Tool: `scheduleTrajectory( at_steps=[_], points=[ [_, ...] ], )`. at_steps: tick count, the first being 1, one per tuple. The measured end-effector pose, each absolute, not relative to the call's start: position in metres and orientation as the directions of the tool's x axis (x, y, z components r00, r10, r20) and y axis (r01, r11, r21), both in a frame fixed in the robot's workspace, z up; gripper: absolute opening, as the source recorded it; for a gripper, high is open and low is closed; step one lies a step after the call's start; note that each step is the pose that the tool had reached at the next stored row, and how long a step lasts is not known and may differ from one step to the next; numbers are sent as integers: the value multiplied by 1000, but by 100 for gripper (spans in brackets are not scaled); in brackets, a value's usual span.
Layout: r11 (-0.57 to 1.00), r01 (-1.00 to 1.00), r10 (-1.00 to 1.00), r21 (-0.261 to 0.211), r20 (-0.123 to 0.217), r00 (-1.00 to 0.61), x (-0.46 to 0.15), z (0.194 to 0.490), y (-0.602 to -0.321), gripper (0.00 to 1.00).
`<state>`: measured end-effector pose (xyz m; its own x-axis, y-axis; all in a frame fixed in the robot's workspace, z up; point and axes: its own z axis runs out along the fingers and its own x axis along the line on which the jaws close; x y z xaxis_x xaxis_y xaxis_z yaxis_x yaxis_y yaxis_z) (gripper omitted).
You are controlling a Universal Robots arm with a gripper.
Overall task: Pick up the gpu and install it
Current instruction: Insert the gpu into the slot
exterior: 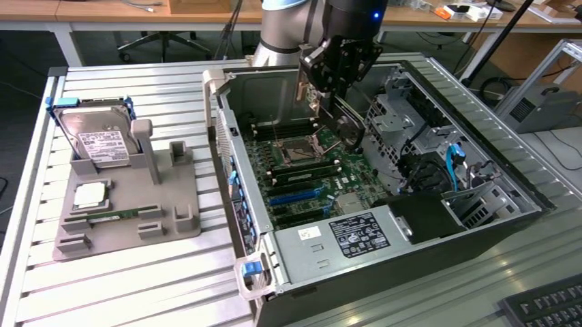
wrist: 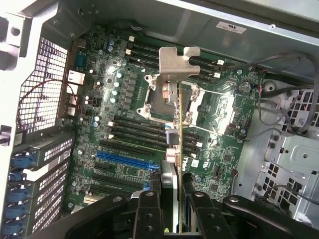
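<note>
The gripper has its jaws clamped on the gpu. The gpu hangs edge-on above the motherboard inside the open case. Its long axis runs straight out from the jaws, bracket end farthest, with the blue slot just beside it.

Workshop surroundings, exterior view: metal bench among wooden desks.
One ribbed grey metal tabletop, slats running side to side, under soft, even light. Behind it, a row of light wooden desks on white legs. Beneath them, a black office-chair base on a dark floor. At the exterior view's right, an aluminium profile frame, a grey box-shaped unit beside it, a slanted black pole and a coil of black cable. In the lower right corner, a black keyboard. On the far desk, small orange-and-white items.
</note>
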<state>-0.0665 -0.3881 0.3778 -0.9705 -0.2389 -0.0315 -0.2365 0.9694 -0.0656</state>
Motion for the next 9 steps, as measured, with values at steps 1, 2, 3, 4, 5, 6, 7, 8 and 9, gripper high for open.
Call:
scheduleTrajectory(
  at_steps=[1,2,3,4,5,6,7,8,9],
  points=[
    [969,-238,-240,-66,-31,-970,-66,378,-388,27],
    [969,-240,-243,-66,-32,-970,-66,378,-388,27],
    [968,-242,-244,-66,-31,-969,-66,378,-388,27],
    [968,-243,-246,-66,-31,-969,-66,378,-388,27],
    [967,-244,-247,-66,-31,-969,-66,378,-388,27],
    [967,-245,-247,-66,-31,-968,-66,377,-388,27],
    [967,-246,-249,-66,-31,-968,-66,377,-388,27],
    [967,-248,-250,-66,-31,-968,-66,377,-388,27],
    [966,-249,-251,-66,-31,-967,-66,377,-388,27]
  ],
)
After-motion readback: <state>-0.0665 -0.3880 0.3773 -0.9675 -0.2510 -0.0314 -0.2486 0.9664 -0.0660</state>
